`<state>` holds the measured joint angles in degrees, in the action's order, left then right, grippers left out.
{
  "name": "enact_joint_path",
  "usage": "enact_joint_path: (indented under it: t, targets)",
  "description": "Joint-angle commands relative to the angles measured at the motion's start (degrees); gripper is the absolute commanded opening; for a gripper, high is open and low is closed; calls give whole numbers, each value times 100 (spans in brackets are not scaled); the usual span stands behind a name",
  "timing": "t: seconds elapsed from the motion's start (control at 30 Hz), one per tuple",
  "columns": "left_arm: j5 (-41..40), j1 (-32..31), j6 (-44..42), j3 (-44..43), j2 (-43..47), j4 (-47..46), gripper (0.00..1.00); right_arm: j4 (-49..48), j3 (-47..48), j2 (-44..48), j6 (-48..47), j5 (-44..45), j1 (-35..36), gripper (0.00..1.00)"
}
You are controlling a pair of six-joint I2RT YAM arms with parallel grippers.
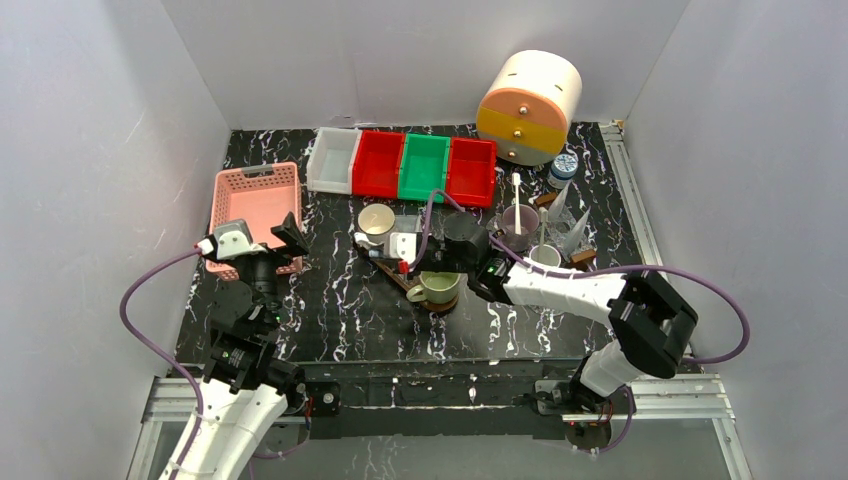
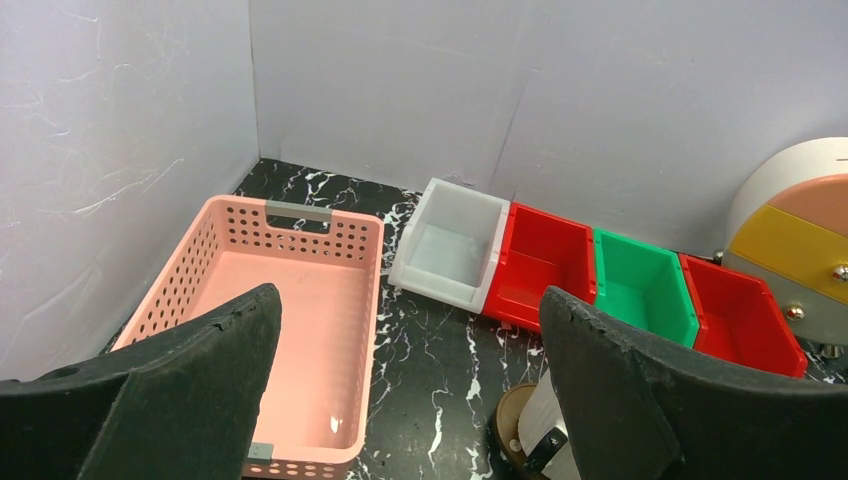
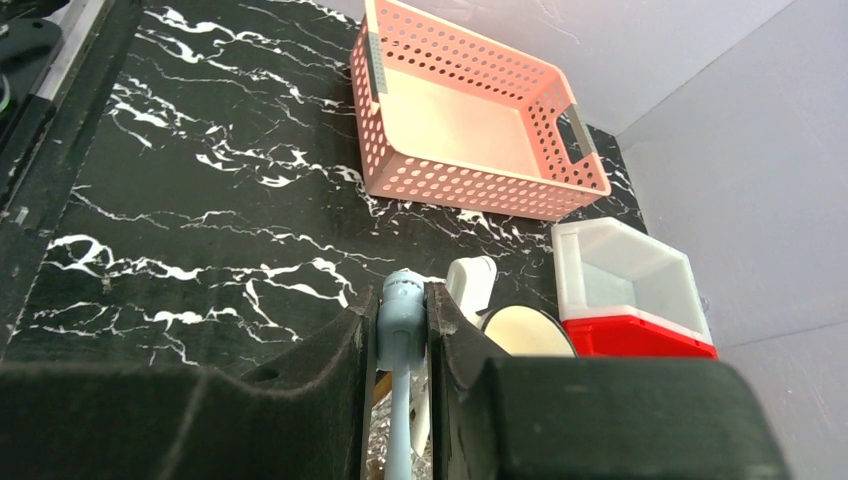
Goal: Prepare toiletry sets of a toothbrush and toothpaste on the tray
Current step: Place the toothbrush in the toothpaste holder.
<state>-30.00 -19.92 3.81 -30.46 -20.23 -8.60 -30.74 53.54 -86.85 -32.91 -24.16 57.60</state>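
The right gripper [image 3: 402,305] pinches 1 toothbrush [image 3: 398,420] near its end — it could swivel or drop short of the pink tray [image 3: 470,185] at far left — while the left gripper [image 2: 410,300] gapes empty.

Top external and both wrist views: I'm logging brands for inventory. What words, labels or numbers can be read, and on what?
None can be read in any view.
Small jar beside the round drawer unit: blue-and-white marking, too small to read.
Pink basket, row of bins, toothbrush in the right gripper: no print shows.
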Motion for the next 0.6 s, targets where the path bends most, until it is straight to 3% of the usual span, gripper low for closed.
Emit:
enact_joint_path:
  t: [0.0,0.57]
  targets:
    - [12,31,-54,66,-51,-169,98,-625,-84,-59,194,4,-92,1]
    - [74,32,-73,78,-78,-177,98,-740,-154,-249,342,-103,-210,1]
